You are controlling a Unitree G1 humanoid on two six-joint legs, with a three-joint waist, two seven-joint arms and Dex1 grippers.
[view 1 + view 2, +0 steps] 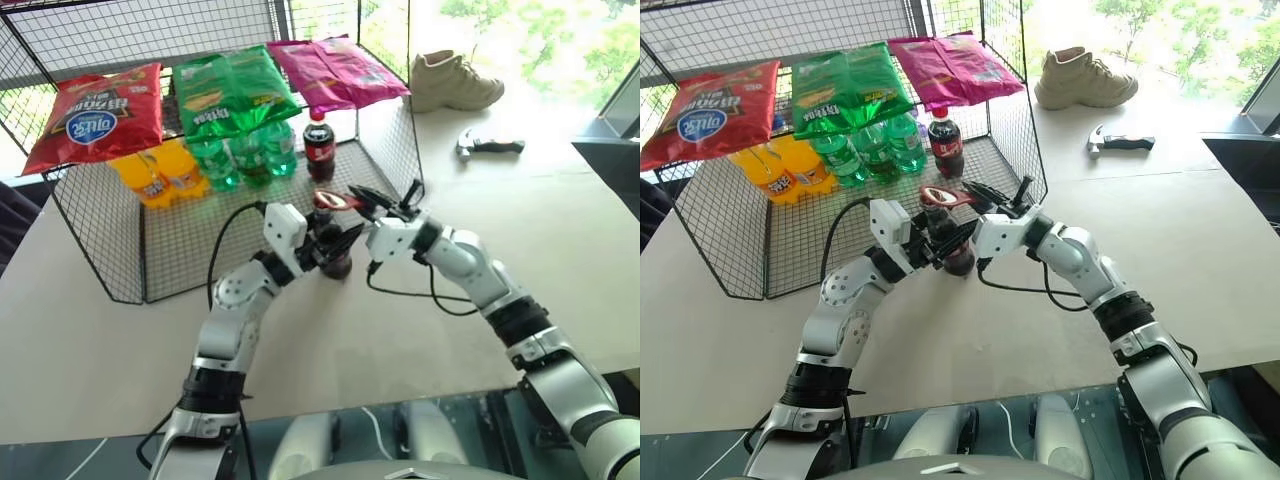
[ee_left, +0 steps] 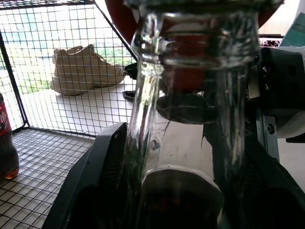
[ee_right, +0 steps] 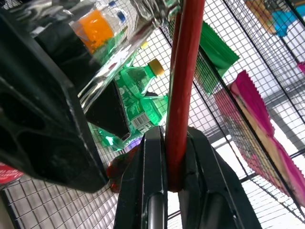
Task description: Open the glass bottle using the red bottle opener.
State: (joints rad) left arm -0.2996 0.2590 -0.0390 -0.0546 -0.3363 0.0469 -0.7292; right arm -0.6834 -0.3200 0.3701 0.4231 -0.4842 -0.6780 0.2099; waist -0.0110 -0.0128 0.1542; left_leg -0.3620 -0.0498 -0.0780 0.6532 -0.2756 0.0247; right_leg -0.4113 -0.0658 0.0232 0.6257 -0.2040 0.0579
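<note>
The glass bottle stands upright on the table just in front of the wire basket. My left gripper is shut on it from the left, and its black fingers flank the clear neck in the left wrist view. The red bottle opener lies level, with its oval head at the bottle's top. My right gripper is shut on the opener's slim handle, which is pinched between its two fingers. The opener's head hides the cap.
Behind the bottle stands a wire basket holding a plastic cola bottle, green bottles, orange bottles and chip bags. A shoe and a hammer lie at the far right of the table.
</note>
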